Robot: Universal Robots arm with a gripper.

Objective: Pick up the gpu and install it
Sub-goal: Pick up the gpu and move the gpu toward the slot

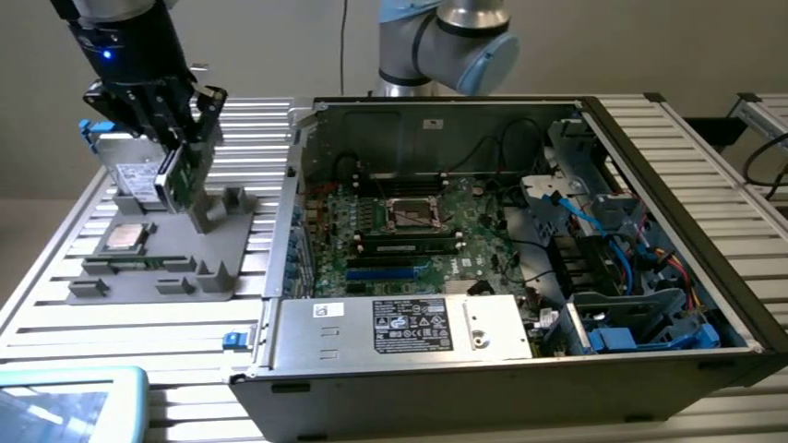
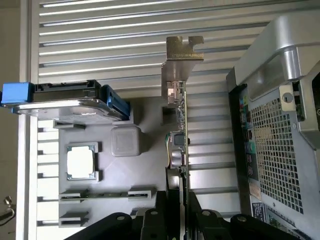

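So far, your black gripper [image 1: 185, 152] pinches the thin green gpu card [image 1: 176, 180] with its silver end bracket [image 2: 182, 50], held edge-on just over the grey moulded parts tray [image 1: 161, 277]. You have grasped it, but all of the install is left: it sits well apart from the open dark computer case [image 1: 493, 397].
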